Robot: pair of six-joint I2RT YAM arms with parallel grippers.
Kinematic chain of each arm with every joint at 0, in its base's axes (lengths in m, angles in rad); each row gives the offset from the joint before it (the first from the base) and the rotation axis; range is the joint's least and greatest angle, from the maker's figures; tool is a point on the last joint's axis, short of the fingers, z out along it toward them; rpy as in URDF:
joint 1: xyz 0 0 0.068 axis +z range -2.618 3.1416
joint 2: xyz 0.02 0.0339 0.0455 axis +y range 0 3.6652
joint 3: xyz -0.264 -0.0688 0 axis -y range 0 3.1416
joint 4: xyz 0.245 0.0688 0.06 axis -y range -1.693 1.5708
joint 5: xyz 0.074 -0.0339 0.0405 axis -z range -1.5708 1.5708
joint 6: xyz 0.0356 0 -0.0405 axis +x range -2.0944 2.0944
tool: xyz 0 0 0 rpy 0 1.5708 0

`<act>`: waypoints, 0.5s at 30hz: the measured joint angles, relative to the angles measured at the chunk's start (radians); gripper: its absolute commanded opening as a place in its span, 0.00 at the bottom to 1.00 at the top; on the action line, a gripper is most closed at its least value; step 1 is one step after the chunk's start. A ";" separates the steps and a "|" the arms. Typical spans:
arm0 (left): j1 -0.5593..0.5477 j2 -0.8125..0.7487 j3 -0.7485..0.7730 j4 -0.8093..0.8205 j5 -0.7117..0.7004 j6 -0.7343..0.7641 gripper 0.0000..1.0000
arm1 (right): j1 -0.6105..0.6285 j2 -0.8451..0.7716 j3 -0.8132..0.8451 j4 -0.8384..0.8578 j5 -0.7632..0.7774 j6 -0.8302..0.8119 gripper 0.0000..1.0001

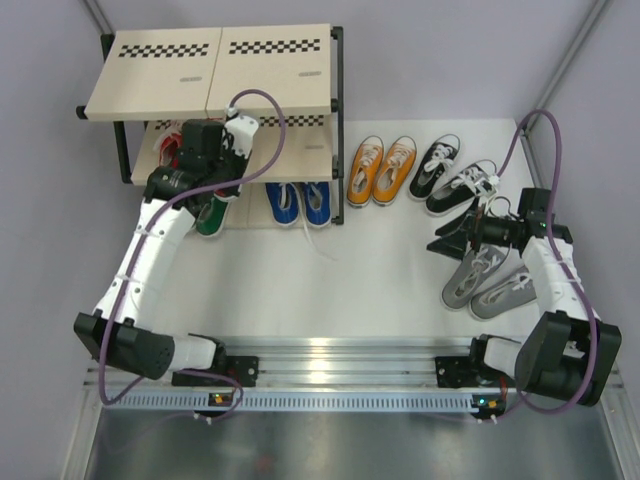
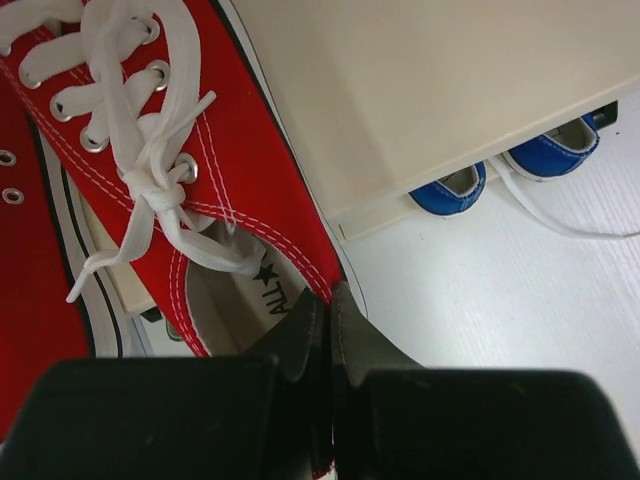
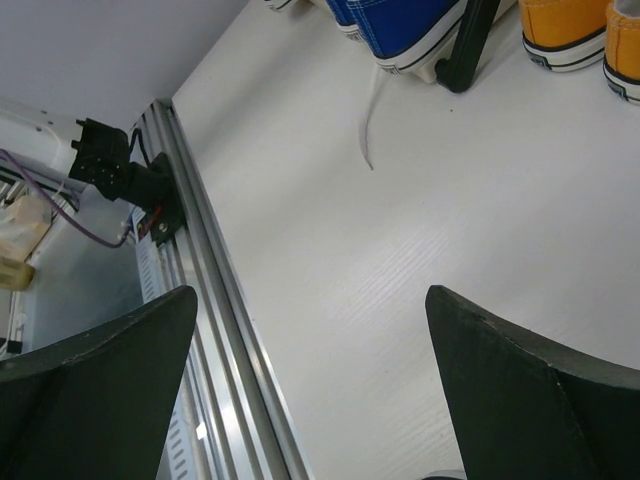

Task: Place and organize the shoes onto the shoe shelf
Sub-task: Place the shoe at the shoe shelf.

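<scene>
The shoe shelf [image 1: 210, 65] stands at the back left. My left gripper [image 1: 192, 158] is shut on the heel wall of a red shoe [image 2: 240, 180] at the middle board [image 2: 420, 90]; its jaws [image 2: 328, 295] pinch the collar. A second red shoe [image 2: 25, 230] lies beside it. A green shoe [image 1: 210, 215] and the blue pair [image 1: 298, 203] sit on the shelf's bottom board. The orange pair [image 1: 382, 170], black pair [image 1: 450, 172] and grey pair [image 1: 490, 280] lie on the table. My right gripper [image 1: 445, 237] is open and empty above the table [image 3: 310, 292], just left of the grey pair.
The shelf's black front leg [image 3: 470, 45] stands between a blue shoe [image 3: 400, 25] and an orange shoe [image 3: 565, 30]. A loose white lace [image 3: 370, 130] trails onto the table. The aluminium rail [image 3: 210, 300] runs along the near edge.
</scene>
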 measured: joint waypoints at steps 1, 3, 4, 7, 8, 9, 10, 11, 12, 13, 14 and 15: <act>0.008 0.011 0.009 0.002 0.010 0.011 0.00 | 0.000 0.000 0.000 -0.002 -0.002 -0.001 0.97; 0.020 0.024 0.024 0.003 0.024 0.029 0.00 | 0.000 0.000 0.000 -0.006 -0.006 -0.004 0.97; 0.026 0.031 0.032 0.005 0.030 0.036 0.00 | 0.000 0.000 0.000 -0.007 -0.007 -0.006 0.97; 0.040 0.044 0.041 0.011 0.032 0.058 0.00 | -0.002 0.000 0.001 -0.014 -0.013 -0.016 0.97; 0.044 0.047 0.043 0.012 0.031 0.064 0.00 | -0.004 0.000 0.002 -0.021 -0.014 -0.022 0.97; 0.048 0.050 0.044 0.013 0.029 0.068 0.00 | -0.005 0.000 0.002 -0.027 -0.014 -0.028 0.97; 0.051 0.051 0.045 0.012 0.026 0.071 0.00 | -0.005 0.000 0.003 -0.035 -0.014 -0.034 0.97; 0.056 0.052 0.045 0.012 0.021 0.073 0.00 | -0.005 0.001 0.005 -0.043 -0.014 -0.039 0.97; 0.060 0.052 0.045 0.012 0.014 0.075 0.00 | -0.006 0.002 0.008 -0.048 -0.016 -0.044 0.97; 0.062 0.052 0.045 0.012 0.008 0.076 0.01 | -0.006 0.002 0.013 -0.058 -0.018 -0.050 0.97; 0.065 0.052 0.045 0.012 0.001 0.076 0.03 | -0.006 0.003 0.016 -0.059 -0.020 -0.055 0.97; 0.068 0.052 0.044 0.012 -0.010 0.077 0.03 | -0.006 0.004 0.020 -0.066 -0.021 -0.062 0.97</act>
